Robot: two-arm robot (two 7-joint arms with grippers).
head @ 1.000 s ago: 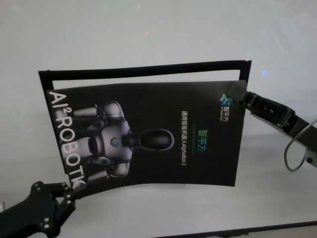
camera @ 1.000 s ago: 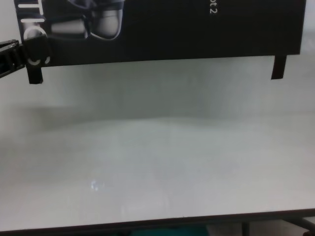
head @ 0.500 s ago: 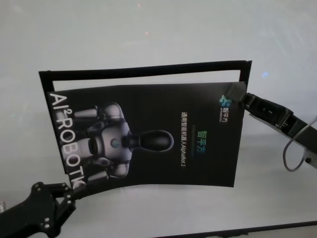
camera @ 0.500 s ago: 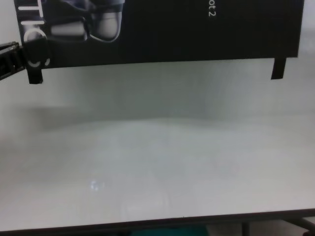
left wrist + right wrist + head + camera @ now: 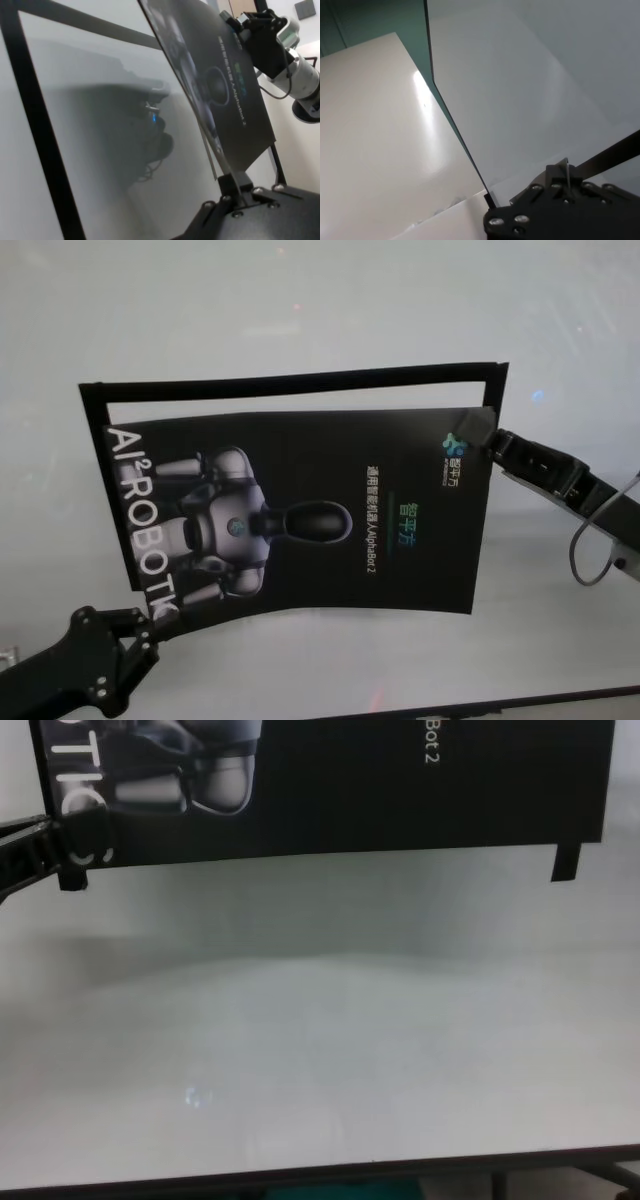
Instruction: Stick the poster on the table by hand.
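The poster, a black glossy sheet with a silver-grey robot picture and white lettering, hangs above the white-grey table. My left gripper is shut on its near-left corner by the lettering. My right gripper is shut on its far-right corner. In the chest view the poster's lower edge hangs above the table, with the left gripper at its left end. The left wrist view shows the sheet edge-on, clamped in the left gripper. In the right wrist view the right gripper clamps the thin edge.
A narrow black tape strip runs beyond the poster's far side, with arms at both ends running toward the near side under the poster. Short ends of the tape on the table show below the poster's lower corners. The table's dark front edge is near. A grey cable loops off the right arm.
The poster has sunk slightly and shifted a little to the right in the chest view. The left gripper moved slightly with its corner. The right gripper has hardly moved.
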